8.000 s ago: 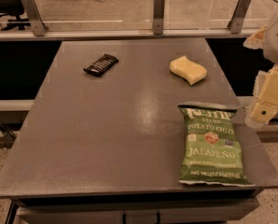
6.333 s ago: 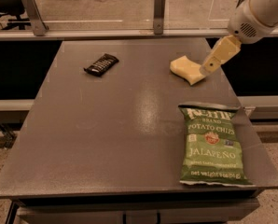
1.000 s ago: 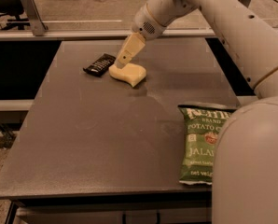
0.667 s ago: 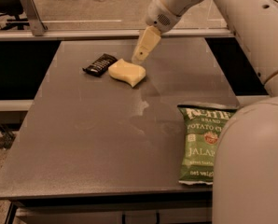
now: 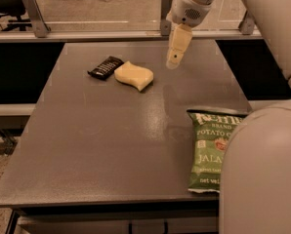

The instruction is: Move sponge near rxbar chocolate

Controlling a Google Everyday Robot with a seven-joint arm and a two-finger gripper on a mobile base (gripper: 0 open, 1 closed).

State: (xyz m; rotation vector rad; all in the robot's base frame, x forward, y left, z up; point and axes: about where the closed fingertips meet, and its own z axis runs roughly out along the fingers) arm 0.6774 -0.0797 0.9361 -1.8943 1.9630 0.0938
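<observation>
The pale yellow sponge (image 5: 134, 75) lies flat on the grey table (image 5: 101, 150), at the back left of centre. The rxbar chocolate (image 5: 105, 67), a slim dark wrapped bar, lies just left of it, their near ends almost touching. My gripper (image 5: 173, 61) hangs above the table to the right of the sponge, lifted clear of it, pointing down and holding nothing.
A green jalapeño chip bag (image 5: 211, 150) lies at the table's front right, partly hidden by my arm's white body (image 5: 262, 174). A rail with metal posts (image 5: 167, 6) runs behind the table's far edge.
My gripper has let go of the sponge beside the dark bar and moved up and to the right, away from it. The sponge now lies still.
</observation>
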